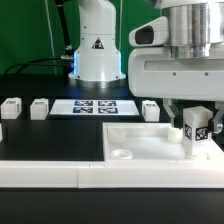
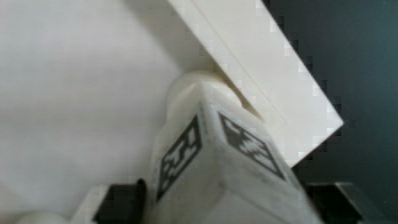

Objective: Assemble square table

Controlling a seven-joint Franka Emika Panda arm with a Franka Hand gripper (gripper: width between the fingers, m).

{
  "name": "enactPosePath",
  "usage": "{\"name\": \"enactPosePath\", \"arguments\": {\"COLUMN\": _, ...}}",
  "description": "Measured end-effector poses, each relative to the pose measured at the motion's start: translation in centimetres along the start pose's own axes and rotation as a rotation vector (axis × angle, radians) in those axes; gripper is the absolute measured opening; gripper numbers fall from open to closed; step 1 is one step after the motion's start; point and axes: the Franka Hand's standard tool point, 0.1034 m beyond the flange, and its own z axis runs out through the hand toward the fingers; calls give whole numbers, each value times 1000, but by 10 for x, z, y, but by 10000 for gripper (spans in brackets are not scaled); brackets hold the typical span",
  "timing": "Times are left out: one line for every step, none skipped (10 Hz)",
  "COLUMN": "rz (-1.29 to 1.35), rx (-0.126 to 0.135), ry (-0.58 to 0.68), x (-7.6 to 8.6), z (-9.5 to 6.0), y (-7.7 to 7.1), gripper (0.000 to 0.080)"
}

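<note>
End effector [image 1: 196,122] vertical, tight on leg [image 1: 195,140]

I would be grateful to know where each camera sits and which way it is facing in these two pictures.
Exterior view: off the arm, low, facing the robot's base across the square table; base and hand show.
Wrist view: on the wrist, looking along the fingers at the leg they grip; only fingers show.
Shared: the tagged leg and the square table's rim.
</note>
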Motion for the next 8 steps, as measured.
{"name": "enactPosePath", "arguments": {"rz": 66, "rx": -2, "ry": 0, "x": 0, "z": 0, "y": 1, "gripper": 412}}
{"name": "enactPosePath", "arguments": {"rz": 210, "rx": -5, "ry": -4, "x": 0, "z": 0, "y": 1, "gripper": 412}}
{"name": "enactPosePath", "arguments": {"rz": 365, "rx": -10, "ry": -9, "x": -5, "z": 2, "y": 1, "gripper": 412}}
{"name": "enactPosePath", "arguments": {"rz": 632, "rx": -4, "ry": -17, "x": -10, "z": 2, "y": -1, "gripper": 412}}
{"name": "enactPosePath", "arguments": {"rz": 778, "rx": 10, "ry": -28, "x": -13, "z": 3, "y": -4, "gripper": 412}}
{"name": "enactPosePath", "arguments": {"rz": 881, "rx": 14, "ry": -37, "x": -14, "z": 3, "y": -5, "gripper": 412}}
{"name": "enactPosePath", "arguments": {"rz": 1026, "rx": 35, "ry": -44, "x": -14, "z": 3, "y": -8, "gripper": 412}}
{"name": "enactPosePath", "arguments": {"rz": 1107, "rx": 45, "ry": -50, "x": -13, "z": 3, "y": -8, "gripper": 412}}
